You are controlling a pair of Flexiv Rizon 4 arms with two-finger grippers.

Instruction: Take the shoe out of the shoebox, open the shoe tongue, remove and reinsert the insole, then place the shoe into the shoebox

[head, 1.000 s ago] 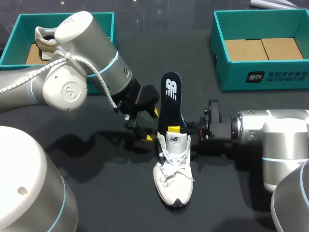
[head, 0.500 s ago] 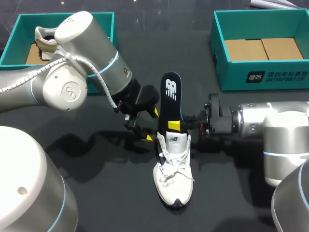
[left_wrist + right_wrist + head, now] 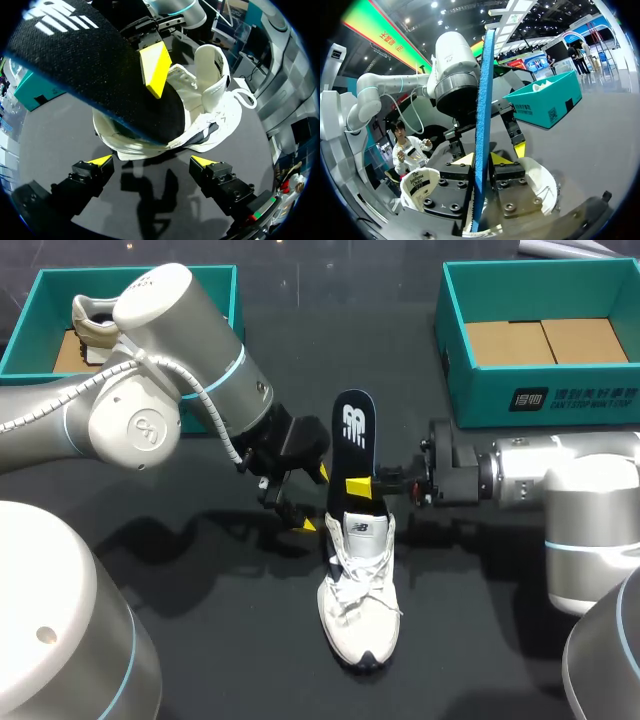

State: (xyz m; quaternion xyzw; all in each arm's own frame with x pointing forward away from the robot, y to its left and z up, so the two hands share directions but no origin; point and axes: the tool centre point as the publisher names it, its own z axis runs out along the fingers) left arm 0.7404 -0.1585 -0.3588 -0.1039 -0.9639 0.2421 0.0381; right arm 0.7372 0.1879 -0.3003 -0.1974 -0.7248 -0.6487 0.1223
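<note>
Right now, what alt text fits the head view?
The right end effector is closing on a black insole standing partly out of a white sneaker mid-table. The left end effector hangs open beside the sneaker's heel; teal shoeboxes sit at both far corners.

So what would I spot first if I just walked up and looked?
The long black foam insole sticking out of the white lace-up sneaker mid-table, between the right claw's closing fingers. The left claw sits open beside the sneaker's heel. A teal cardboard shoebox stands at the far right corner.
</note>
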